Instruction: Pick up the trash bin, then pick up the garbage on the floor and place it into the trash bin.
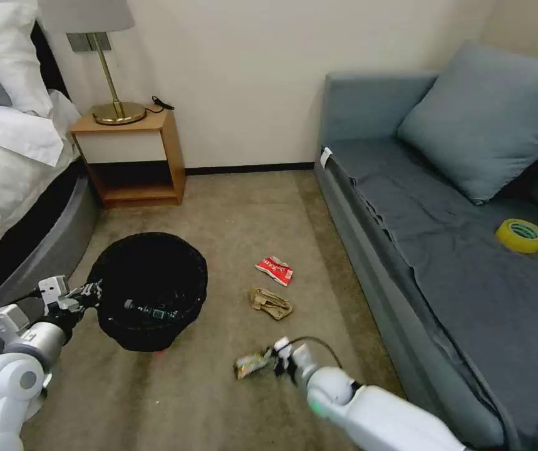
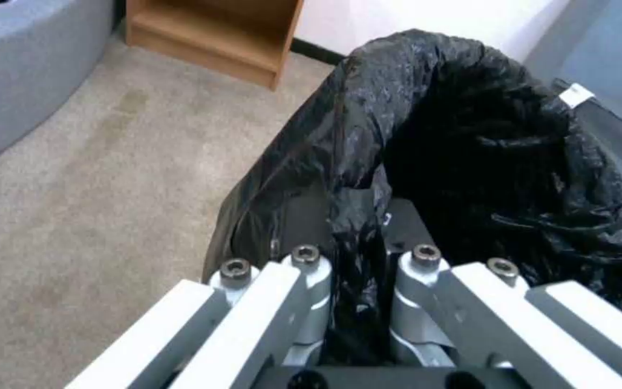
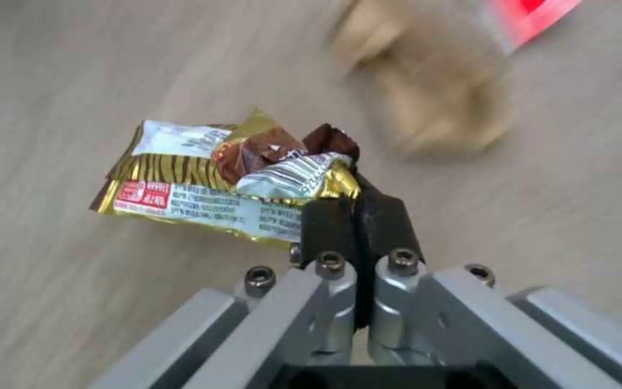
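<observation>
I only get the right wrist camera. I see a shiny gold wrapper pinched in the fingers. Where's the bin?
Observer: The trash bin sits on the carpet off to the robot's left, across from the right gripper.
Operator: Is anybody holding it?
Observer: Yes, the left gripper is shut on its black bag rim.
Operator: Anything inside already?
Observer: A bottle lies in it.

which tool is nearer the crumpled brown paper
Right. The right tool sits just short of the crumpled brown paper on the robot's side, shut on the snack wrapper. The left tool is farther off, clamping the trash bin rim on its left side.
</observation>
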